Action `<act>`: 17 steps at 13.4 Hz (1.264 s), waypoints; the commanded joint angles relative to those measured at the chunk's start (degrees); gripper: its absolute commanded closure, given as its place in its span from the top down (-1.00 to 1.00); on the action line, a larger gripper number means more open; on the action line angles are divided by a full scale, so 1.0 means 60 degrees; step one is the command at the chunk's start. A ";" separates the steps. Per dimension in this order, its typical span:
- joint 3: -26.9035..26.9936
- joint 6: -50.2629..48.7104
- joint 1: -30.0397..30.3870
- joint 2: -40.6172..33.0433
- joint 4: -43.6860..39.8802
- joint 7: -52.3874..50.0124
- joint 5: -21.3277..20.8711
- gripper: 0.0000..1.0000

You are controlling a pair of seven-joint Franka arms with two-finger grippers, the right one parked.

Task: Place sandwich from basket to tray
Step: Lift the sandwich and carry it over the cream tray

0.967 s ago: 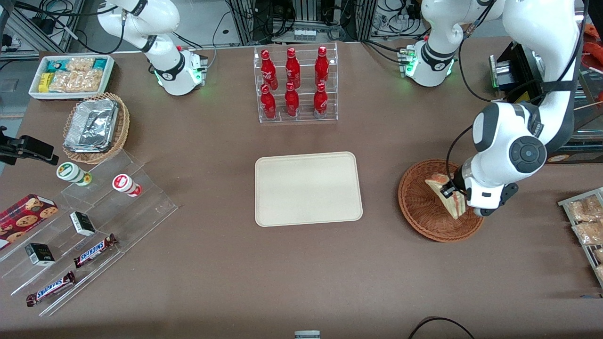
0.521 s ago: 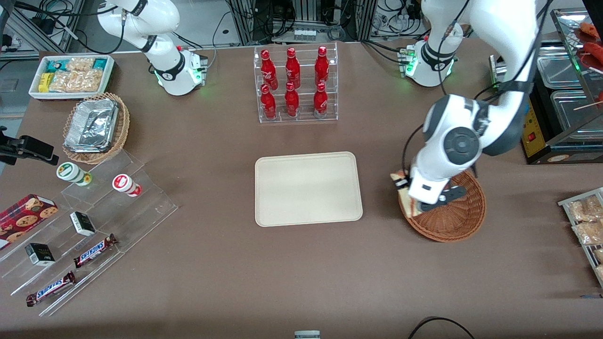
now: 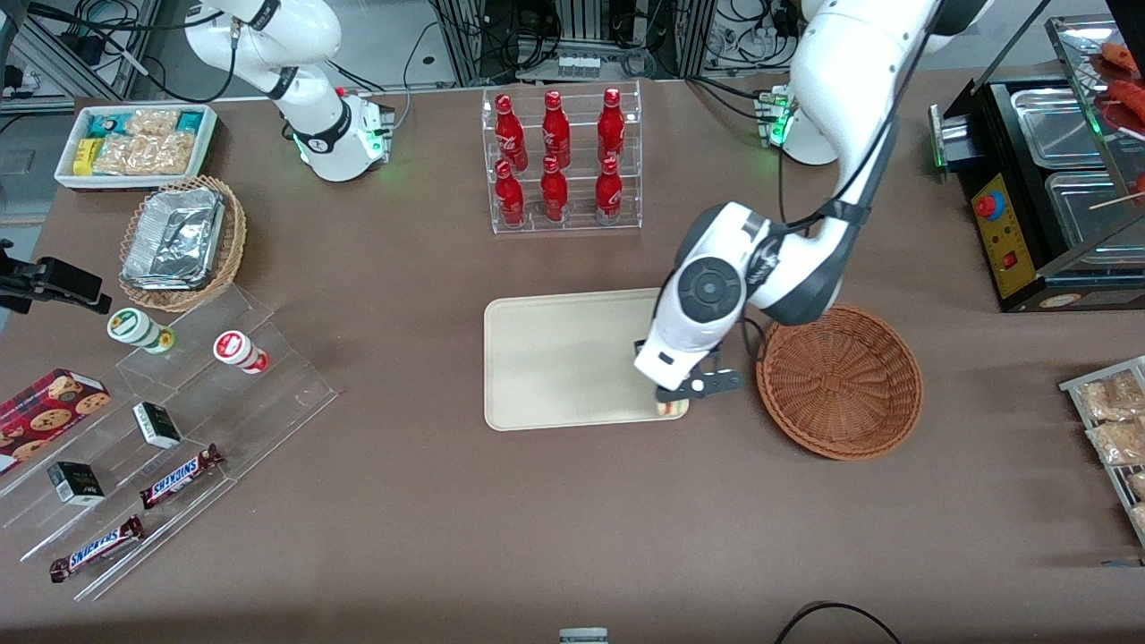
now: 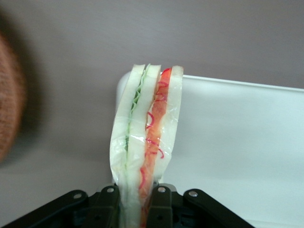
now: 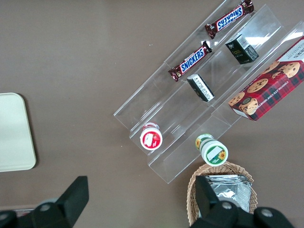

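My left gripper (image 3: pixel 677 396) is shut on the sandwich (image 4: pixel 147 137), a wrapped wedge of pale bread with red and green filling. It hangs upright from the fingers (image 4: pixel 164 202) over the corner of the beige tray (image 3: pixel 572 358) that lies nearest the basket and the front camera. In the front view only a sliver of the sandwich (image 3: pixel 670 410) shows under the hand. The reddish-brown basket (image 3: pixel 839 380) stands beside the tray toward the working arm's end, with nothing in it. The wrist view also shows the tray (image 4: pixel 237 142) and a blurred basket (image 4: pixel 9 95).
An acrylic rack of red bottles (image 3: pixel 562 161) stands farther from the front camera than the tray. Toward the parked arm's end are a stepped acrylic shelf (image 3: pixel 179 420) with snacks, a tan basket of foil trays (image 3: pixel 183 241) and a white bin (image 3: pixel 134 143). A food warmer (image 3: pixel 1047 179) stands near the working arm.
The gripper has lifted the sandwich out of the basket and carried it sideways to the tray's near corner. The basket is left with nothing in it.
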State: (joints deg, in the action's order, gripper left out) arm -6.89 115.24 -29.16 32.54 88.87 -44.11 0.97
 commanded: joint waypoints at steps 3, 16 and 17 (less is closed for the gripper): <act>0.0138 -0.0164 -0.1115 0.1460 -0.2021 -0.1084 0.0160 -1.00; 0.0138 -0.0179 -0.1718 0.2487 -0.2625 -0.2229 0.0057 -1.00; 0.0138 -0.0179 -0.1848 0.2516 -0.2639 -0.2287 0.0057 -1.00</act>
State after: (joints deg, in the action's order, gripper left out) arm -6.75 115.01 -38.63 46.66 74.59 -55.89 1.36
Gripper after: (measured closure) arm 0.815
